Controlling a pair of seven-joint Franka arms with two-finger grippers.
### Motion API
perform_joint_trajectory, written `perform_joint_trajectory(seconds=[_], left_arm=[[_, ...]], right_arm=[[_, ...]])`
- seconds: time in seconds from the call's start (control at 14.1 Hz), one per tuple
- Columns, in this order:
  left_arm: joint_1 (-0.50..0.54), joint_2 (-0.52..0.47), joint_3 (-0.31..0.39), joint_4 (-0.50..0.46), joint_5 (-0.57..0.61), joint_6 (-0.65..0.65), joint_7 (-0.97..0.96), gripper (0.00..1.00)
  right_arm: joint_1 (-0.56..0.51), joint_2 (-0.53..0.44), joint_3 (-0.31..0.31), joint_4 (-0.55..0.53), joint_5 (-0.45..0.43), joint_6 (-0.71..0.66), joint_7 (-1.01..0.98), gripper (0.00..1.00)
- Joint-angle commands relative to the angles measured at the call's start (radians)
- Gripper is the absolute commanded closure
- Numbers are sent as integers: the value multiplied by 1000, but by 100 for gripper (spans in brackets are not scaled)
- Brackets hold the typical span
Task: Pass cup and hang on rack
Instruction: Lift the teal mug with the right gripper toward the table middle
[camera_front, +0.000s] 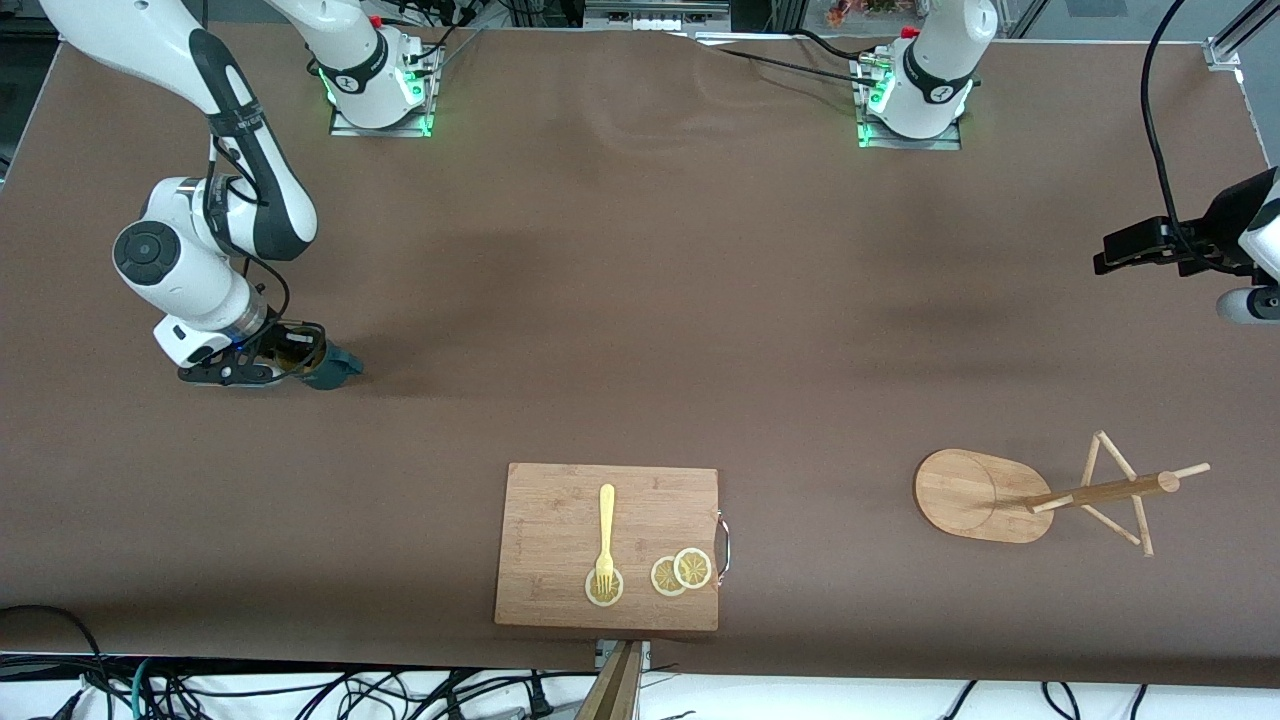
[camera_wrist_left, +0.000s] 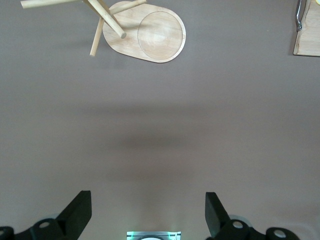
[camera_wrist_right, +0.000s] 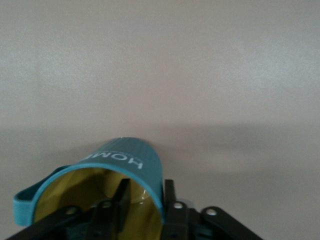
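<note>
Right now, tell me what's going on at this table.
The right gripper is down at the right arm's end of the table, its fingers closing on the rim of the teal cup, one inside and one outside. The left gripper waits open above bare table. The rack stands at the left arm's end, with nothing hung on it yet.

You see a brown mat (camera_front: 640, 300) covering the table, lit evenly with soft shadows. Below the mat's near edge, black cables (camera_front: 300, 695) tangle over a white surface. Above its top edge, a metal frame (camera_front: 1225, 40) shows.
</note>
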Motion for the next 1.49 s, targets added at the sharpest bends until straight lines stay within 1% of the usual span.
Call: perform_joint_trajectory(seconds=[0.0, 0.07, 0.21, 0.43, 0.5, 0.57, 0.71, 0.78, 0.85, 1.06, 1.21, 1.28, 1.42], left_arm=[[-6, 13, 3, 29, 18, -4, 13, 0], [-6, 13, 3, 29, 20, -4, 13, 0], [-6, 13, 3, 29, 20, -4, 13, 0], [-6, 15, 3, 29, 20, -4, 15, 0], [-6, 13, 3, 29, 20, -4, 15, 0], [-6, 13, 3, 29, 20, -4, 13, 0], [-6, 13, 3, 29, 18, -4, 13, 0], [-6, 13, 3, 29, 18, -4, 15, 0], [-6, 13, 4, 29, 20, -4, 15, 0], [-6, 13, 4, 29, 20, -4, 15, 0], [-6, 13, 4, 29, 18, -4, 15, 0], [-6, 13, 4, 29, 18, -4, 15, 0], [-6, 13, 4, 29, 17, -4, 15, 0]], right_arm=[[2, -16, 1, 34, 10, -29, -27, 100], [5, -20, 4, 61, 10, -67, -27, 100], [13, -26, 22, 145, 10, -207, -24, 100], [28, -23, 102, 329, 16, -499, 13, 100], [51, -22, 126, 369, 16, -558, 30, 100], [86, -14, 136, 395, 18, -586, 56, 100], [187, -8, 137, 403, 36, -583, 169, 100], [246, 4, 137, 409, 38, -577, 239, 100], [301, 33, 137, 440, 39, -571, 320, 100], [470, 183, 136, 590, 35, -568, 590, 100], [548, 304, 136, 731, 35, -548, 735, 100], [583, 357, 136, 783, 35, -513, 796, 100], [654, 437, 133, 828, 33, -357, 940, 100]])
